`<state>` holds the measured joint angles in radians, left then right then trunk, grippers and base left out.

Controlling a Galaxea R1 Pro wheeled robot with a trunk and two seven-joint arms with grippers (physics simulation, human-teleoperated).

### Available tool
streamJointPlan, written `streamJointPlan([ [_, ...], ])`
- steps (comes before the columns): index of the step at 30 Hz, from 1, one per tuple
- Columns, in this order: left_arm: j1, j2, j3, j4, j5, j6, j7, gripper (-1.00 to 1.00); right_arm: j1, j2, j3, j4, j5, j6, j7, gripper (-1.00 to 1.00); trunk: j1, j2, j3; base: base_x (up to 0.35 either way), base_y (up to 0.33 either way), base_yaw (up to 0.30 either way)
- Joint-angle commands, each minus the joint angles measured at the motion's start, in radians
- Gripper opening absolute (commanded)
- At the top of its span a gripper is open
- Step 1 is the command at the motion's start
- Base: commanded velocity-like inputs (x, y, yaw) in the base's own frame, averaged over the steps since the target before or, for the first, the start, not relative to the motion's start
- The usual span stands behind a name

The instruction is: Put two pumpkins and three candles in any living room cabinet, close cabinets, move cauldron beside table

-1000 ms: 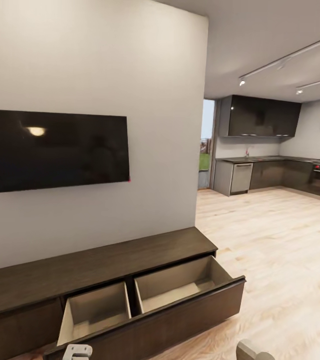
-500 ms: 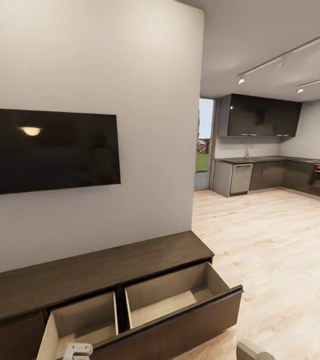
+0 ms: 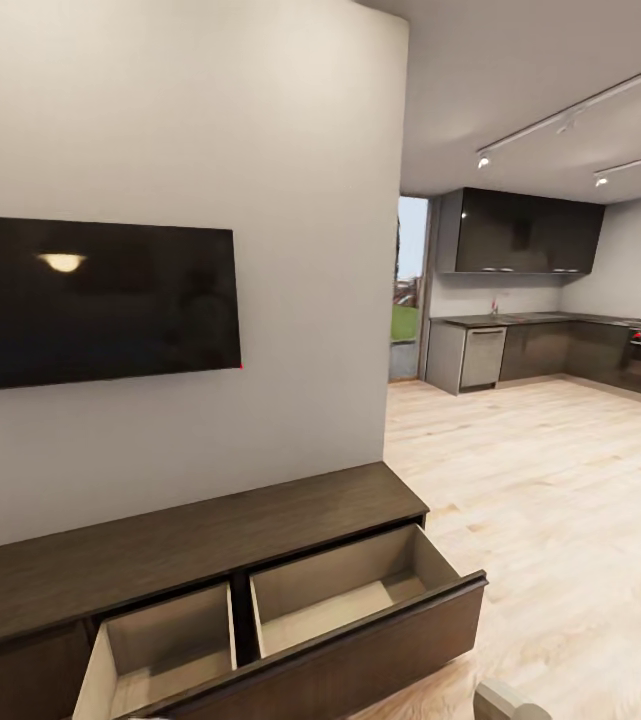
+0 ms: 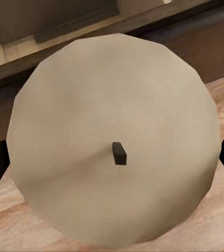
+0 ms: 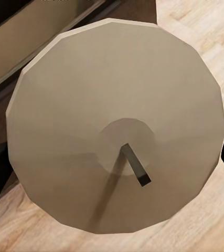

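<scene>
Candles sit clamped end-on in both grippers, one [image 4: 114,139] in the left, another [image 5: 117,128] in the right; cabinet [image 3: 210,560] at six o'clock below the television [image 3: 95,300], its drawer [image 3: 350,590] pulled open.

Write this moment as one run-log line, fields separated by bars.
left end effector: candle held | right end effector: candle held | cabinet: drawer open
</scene>
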<state>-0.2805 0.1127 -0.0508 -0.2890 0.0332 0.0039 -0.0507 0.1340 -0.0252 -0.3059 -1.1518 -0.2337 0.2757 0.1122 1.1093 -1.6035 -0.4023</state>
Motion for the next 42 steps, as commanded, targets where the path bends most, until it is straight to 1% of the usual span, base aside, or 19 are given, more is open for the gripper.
streamJointPlan([
  [1,0.005,0.001,-0.006,-0.001,0.002,-0.009,0.002,-1.00,0.000,0.000,-0.003,-0.002,-0.007,0.006,0.006,-1.00,0.000,-0.001,-0.001,0.000,0.000,0.000],
  [6,0.034,0.001,-0.006,-0.020,0.003,-0.032,0.002,-1.00,0.000,0.002,-0.005,-0.002,-0.007,0.005,0.006,-1.00,0.000,-0.001,-0.001,0.000,0.000,0.000],
  [9,0.096,0.001,-0.005,-0.099,0.004,-0.057,0.001,-1.00,-0.001,0.002,-0.005,-0.002,-0.007,0.005,0.006,-1.00,0.000,-0.001,-0.001,0.000,0.000,0.000],
  [12,0.238,0.001,-0.003,-0.320,0.006,-0.052,0.001,-1.00,0.000,0.002,-0.005,-0.001,-0.007,0.005,0.006,-1.00,0.000,-0.001,-0.001,0.000,0.000,0.000],
  [13,0.265,0.001,-0.003,-0.365,0.008,-0.043,0.002,-1.00,0.000,0.002,-0.005,-0.001,-0.007,0.005,0.006,-1.00,0.000,-0.001,-0.001,0.000,0.000,0.000],
  [14,0.317,0.000,-0.002,-0.451,0.016,-0.015,0.002,-1.00,0.000,0.002,-0.005,0.000,-0.007,0.005,0.006,-1.00,0.000,-0.001,-0.001,0.000,0.000,0.000],
  [15,0.341,0.000,-0.002,-0.492,0.022,0.003,0.002,-1.00,0.000,0.002,-0.005,0.000,-0.007,0.005,0.006,-1.00,0.000,-0.001,-0.001,0.000,0.000,0.000],
  [17,0.422,0.001,0.000,-0.641,0.048,0.073,0.003,-1.00,0.000,0.003,-0.005,0.000,-0.007,0.005,0.006,-1.00,0.000,-0.001,-0.001,0.000,0.000,0.000],
  [18,0.438,0.001,0.003,-0.674,0.053,0.090,0.003,-1.00,0.000,0.003,-0.005,0.000,-0.007,0.005,0.006,-1.00,0.000,-0.001,-0.001,0.000,0.000,0.000],
  [20,0.505,0.000,0.030,-0.829,0.066,0.181,0.003,-1.00,0.000,0.004,-0.005,0.000,-0.007,0.005,0.006,-1.00,0.000,-0.001,-0.001,0.000,0.000,0.000],
  [21,0.523,0.000,0.045,-0.887,0.068,0.220,0.003,-1.00,0.000,0.004,-0.005,0.000,-0.007,0.005,0.006,-1.00,0.000,-0.001,-0.001,0.000,0.000,0.000],
  [23,0.544,-0.001,0.067,-0.985,0.069,0.301,0.003,-1.00,0.000,0.005,-0.005,0.000,-0.007,0.005,0.006,-1.00,0.000,-0.001,-0.001,0.000,0.000,0.000],
  [25,0.552,-0.001,0.077,-1.053,0.070,0.373,0.004,-1.00,0.000,0.005,-0.004,0.000,-0.007,0.005,0.006,-1.00,0.000,-0.001,-0.001,0.000,0.000,0.000],
  [26,0.553,-0.001,0.079,-1.069,0.071,0.391,0.004,-1.00,0.000,0.006,-0.004,0.000,-0.007,0.005,0.006,-1.00,0.000,-0.001,-0.001,0.000,0.000,0.000],
  [29,0.557,-0.001,0.083,-1.175,0.072,0.514,0.005,-1.00,0.000,0.006,-0.001,0.000,-0.008,0.005,0.006,-1.00,0.000,-0.001,-0.001,0.000,0.000,0.000],
  [31,0.558,-0.003,0.084,-1.204,0.072,0.554,0.005,-1.00,0.000,0.007,0.000,0.000,-0.007,0.005,0.006,-1.00,0.000,-0.001,-0.001,0.000,0.000,0.000],
  [34,0.557,-0.006,0.083,-1.218,0.065,0.575,0.008,-1.00,0.000,0.007,0.001,0.000,-0.007,0.005,0.006,-1.00,0.000,-0.001,-0.001,0.000,0.000,0.000],
  [38,0.557,-0.006,0.083,-1.213,0.061,0.580,0.008,-1.00,0.000,0.007,0.001,0.000,-0.008,0.001,0.006,-1.00,-0.015,0.027,0.012,0.000,0.000,0.000],
  [42,0.557,-0.007,0.082,-1.210,0.057,0.580,0.010,-1.00,0.000,0.008,0.004,0.000,-0.007,-0.035,0.006,-1.00,-0.031,0.055,0.024,0.000,0.000,0.000],
])
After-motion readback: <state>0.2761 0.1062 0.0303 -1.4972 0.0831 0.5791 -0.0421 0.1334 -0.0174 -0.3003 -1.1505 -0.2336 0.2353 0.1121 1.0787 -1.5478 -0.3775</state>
